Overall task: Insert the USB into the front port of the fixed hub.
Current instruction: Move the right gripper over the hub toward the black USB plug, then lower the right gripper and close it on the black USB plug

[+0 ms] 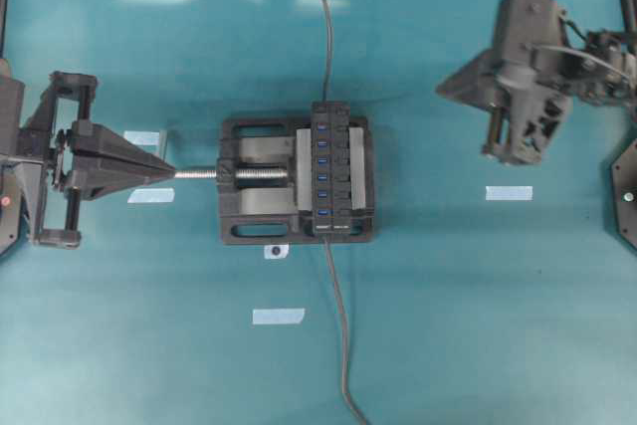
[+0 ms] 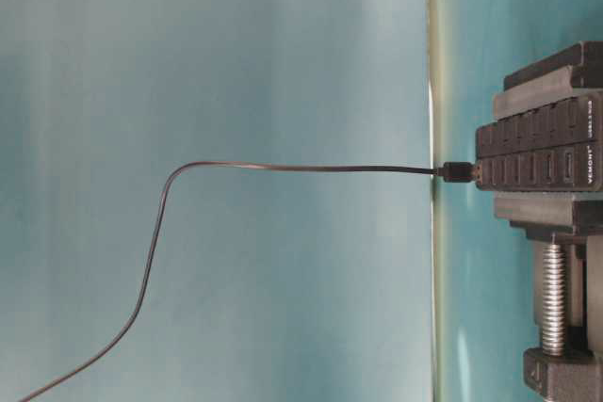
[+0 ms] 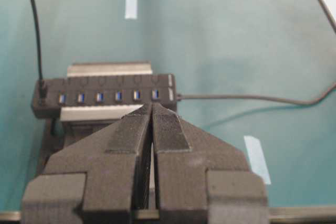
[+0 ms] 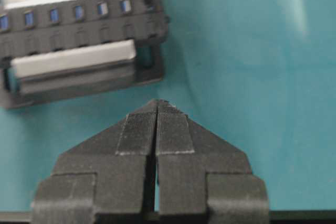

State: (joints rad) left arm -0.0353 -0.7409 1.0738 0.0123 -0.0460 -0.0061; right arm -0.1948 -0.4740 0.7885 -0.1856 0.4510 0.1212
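The fixed hub (image 1: pixel 333 168) is a long black strip with a row of blue ports, clamped in a black vise (image 1: pixel 249 208) at the table's middle; it also shows in the side view (image 2: pixel 542 168) and both wrist views (image 3: pixel 105 95) (image 4: pixel 79 19). A black USB plug (image 2: pixel 459 172) sits against the hub's far end, its cable (image 1: pixel 343 345) trailing toward the table's back edge. My left gripper (image 1: pixel 171 172) (image 3: pixel 152 106) is shut and empty, its tip at the end of the vise screw (image 1: pixel 204 174). My right gripper (image 1: pixel 441 90) (image 4: pixel 158 101) is shut and empty, at the far right, apart from the hub.
A second black cable (image 1: pixel 326 37) runs from the hub's near end to the front of the table. Pale tape marks lie on the teal mat (image 1: pixel 509 193) (image 1: pixel 278 317) (image 1: pixel 149 196). A small black dot marker (image 1: pixel 276 250) sits by the vise's front edge.
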